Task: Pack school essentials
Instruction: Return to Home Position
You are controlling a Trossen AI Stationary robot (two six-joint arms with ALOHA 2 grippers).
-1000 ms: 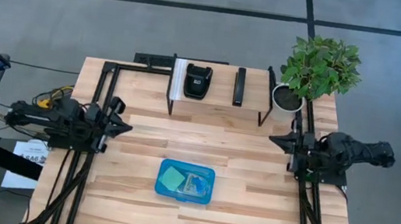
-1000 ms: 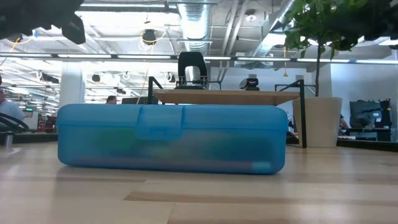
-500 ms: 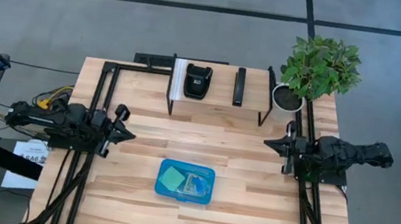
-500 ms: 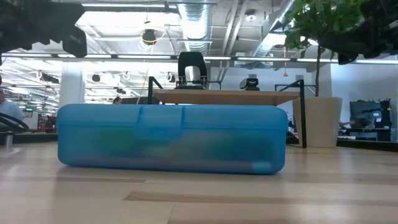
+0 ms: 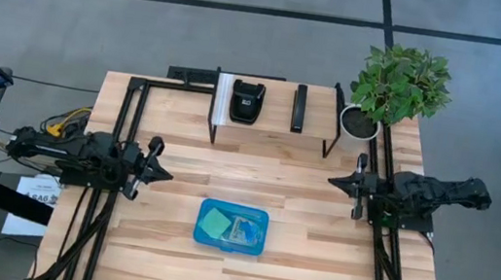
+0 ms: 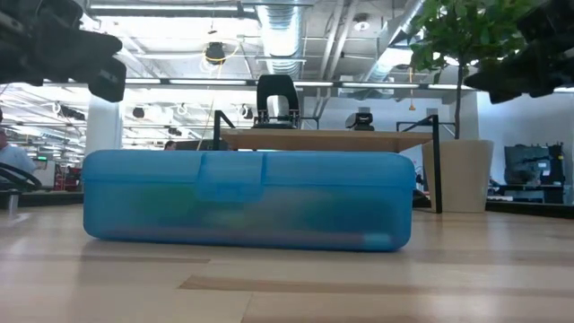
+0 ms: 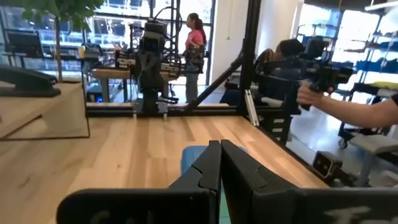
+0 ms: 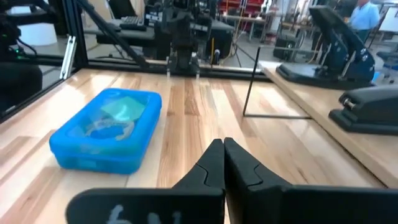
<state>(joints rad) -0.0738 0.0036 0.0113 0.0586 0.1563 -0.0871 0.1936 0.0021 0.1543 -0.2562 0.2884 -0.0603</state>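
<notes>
Over the last 1 second both arms have shifted only slightly: in the high view the left hand (image 5: 159, 172) has slid a little down and toward frame centre, the right hand (image 5: 333, 181) has edged inward too, and in the low view their dark bulk has dropped further into the upper corners. The blue supply box (image 5: 231, 226) has not moved; it sits lid down at lower centre of the tabletop (image 5: 311, 266), well apart from both hands. That suggests packing is finished and the arms are settling to rest. Each wrist view shows its own fingers clenched together on nothing. Through the lid only the green sticky-note pad (image 5: 215, 222) is plain; the other contents are a pale blur and cannot be told apart. I cannot tell whether the latch is snapped, and the left wrist view hides most of the box behind its fingers
</notes>
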